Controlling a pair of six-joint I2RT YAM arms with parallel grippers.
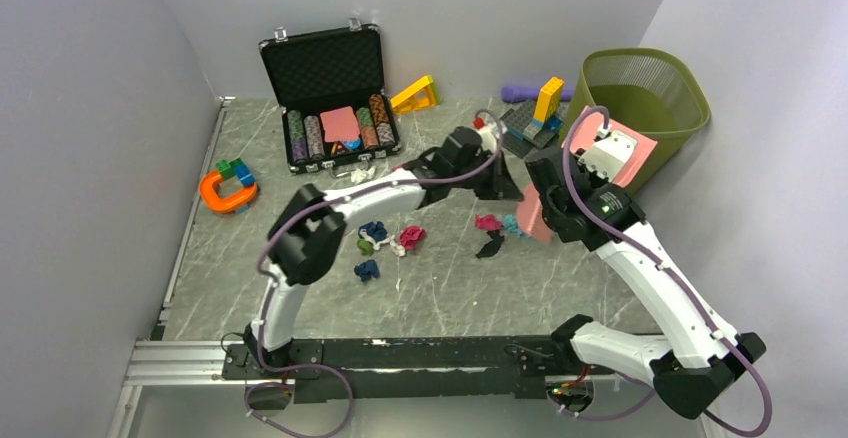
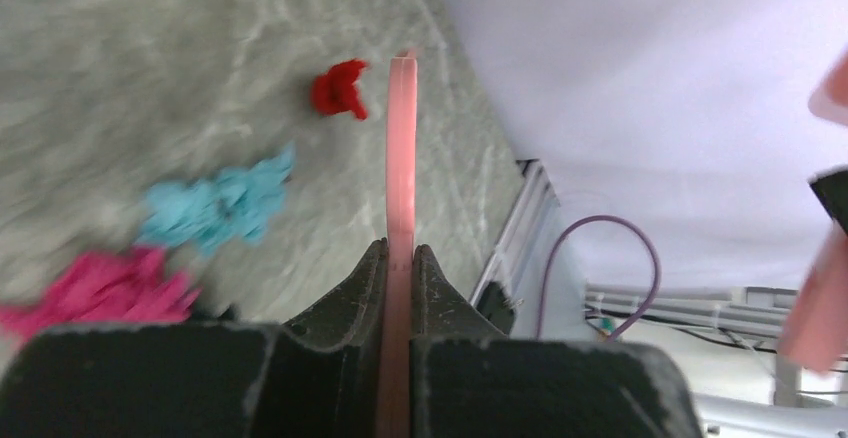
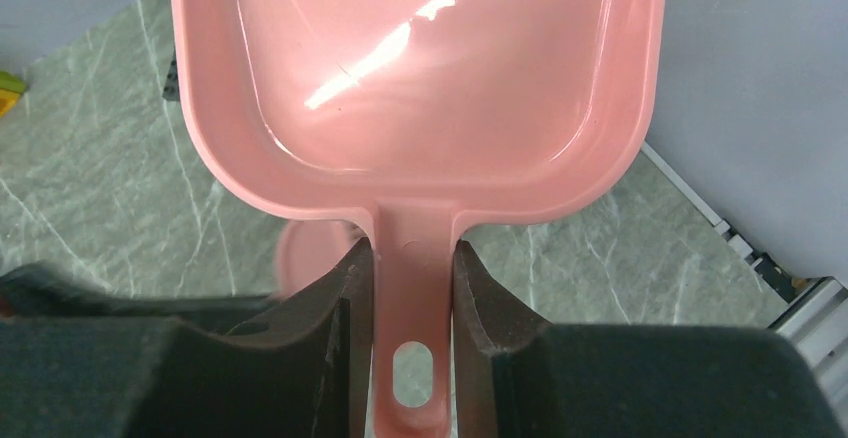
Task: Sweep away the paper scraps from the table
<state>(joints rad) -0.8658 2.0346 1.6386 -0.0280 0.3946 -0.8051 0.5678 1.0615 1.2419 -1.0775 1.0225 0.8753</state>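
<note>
Paper scraps lie on the surface just beside the left jaws, clamped on a pink scraper for pushing; right jaws grip a pink dustpan by its handle, likely to catch them.

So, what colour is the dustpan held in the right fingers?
The dustpan is pink, clearest in the right wrist view.
</note>
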